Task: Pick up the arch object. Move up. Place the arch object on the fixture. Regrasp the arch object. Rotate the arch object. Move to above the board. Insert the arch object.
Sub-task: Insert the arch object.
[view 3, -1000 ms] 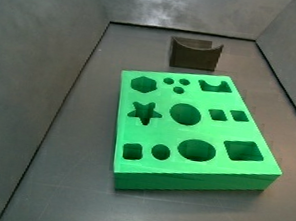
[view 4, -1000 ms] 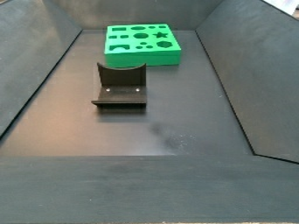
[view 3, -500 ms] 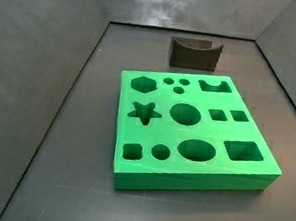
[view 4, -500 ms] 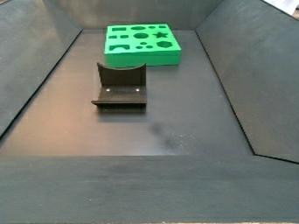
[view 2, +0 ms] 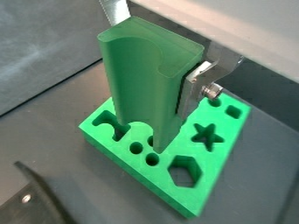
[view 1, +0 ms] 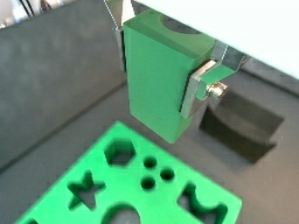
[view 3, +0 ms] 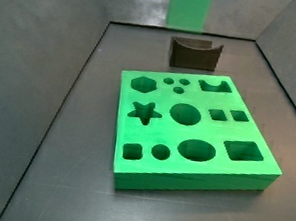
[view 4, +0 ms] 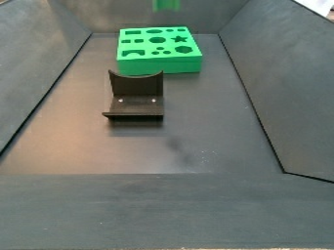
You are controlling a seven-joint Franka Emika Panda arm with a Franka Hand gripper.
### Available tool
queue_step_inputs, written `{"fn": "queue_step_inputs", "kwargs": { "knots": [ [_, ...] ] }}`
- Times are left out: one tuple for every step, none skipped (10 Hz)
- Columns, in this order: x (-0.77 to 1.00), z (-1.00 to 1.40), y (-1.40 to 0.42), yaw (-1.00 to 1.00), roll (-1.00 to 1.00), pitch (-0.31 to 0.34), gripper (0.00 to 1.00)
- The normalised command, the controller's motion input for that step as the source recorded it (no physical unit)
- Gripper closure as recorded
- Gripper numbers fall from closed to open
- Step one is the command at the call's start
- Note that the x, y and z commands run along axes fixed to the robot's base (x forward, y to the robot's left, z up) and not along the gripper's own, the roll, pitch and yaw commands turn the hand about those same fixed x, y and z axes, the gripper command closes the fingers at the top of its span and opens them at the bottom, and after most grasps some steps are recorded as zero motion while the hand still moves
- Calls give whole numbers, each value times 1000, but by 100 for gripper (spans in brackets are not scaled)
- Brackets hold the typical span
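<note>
You will find no text, label, brand, number or sign to read in any view. The arch object (view 1: pixel 158 79), which the hand (view 1: pixel 163 74) grips between its silver fingers (view 1: pixel 205 83), has plain green faces. The board (view 3: pixel 189 132) carries only cut-out shapes, the fixture (view 4: pixel 135 96) is bare dark material, and the floor and walls are unmarked.
</note>
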Motion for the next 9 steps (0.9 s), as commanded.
{"fn": "queue_step_inputs", "kwargs": {
  "knots": [
    [931,-329,-263,0,134,-116,100],
    [917,-143,-194,0,304,-59,100],
    [900,-57,-169,0,423,-10,100],
    [883,-86,-209,0,467,0,100],
    [863,-386,-197,37,264,0,100],
    [837,-631,0,137,0,-24,100],
    [826,-754,29,137,-99,-73,100],
    [746,-726,57,51,-46,-59,100],
    [649,-486,74,6,0,0,100]
  ]
}}
